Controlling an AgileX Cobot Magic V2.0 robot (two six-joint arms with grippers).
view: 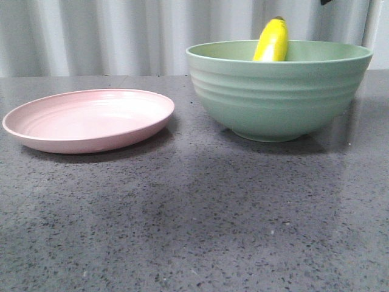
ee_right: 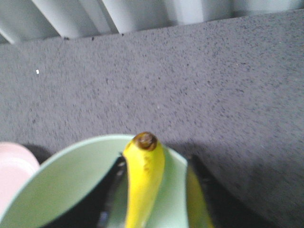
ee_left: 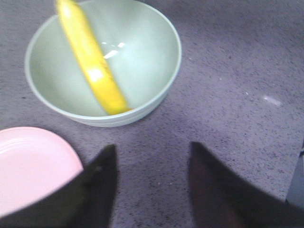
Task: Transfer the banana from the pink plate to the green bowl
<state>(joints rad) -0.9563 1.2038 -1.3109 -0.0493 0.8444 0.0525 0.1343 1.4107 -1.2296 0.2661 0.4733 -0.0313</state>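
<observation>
yellow and glossy, the curved banana (view: 271, 41) leans inside the deep, ridged mint-green bowl (view: 279, 91), its long axis slanting up from the bowl's floor so the dark tip stands over the far rim. in the right wrist view the right end effector (ee_right: 154, 190) straddles it, fingers either side; whether it grips i cannot tell. it is the nearer arm. the left end effector (ee_left: 152, 180) hangs spread and empty over the grey speckled bench (view: 194, 231). the shallow pale-pink plate (view: 88, 120) lies bare.
</observation>
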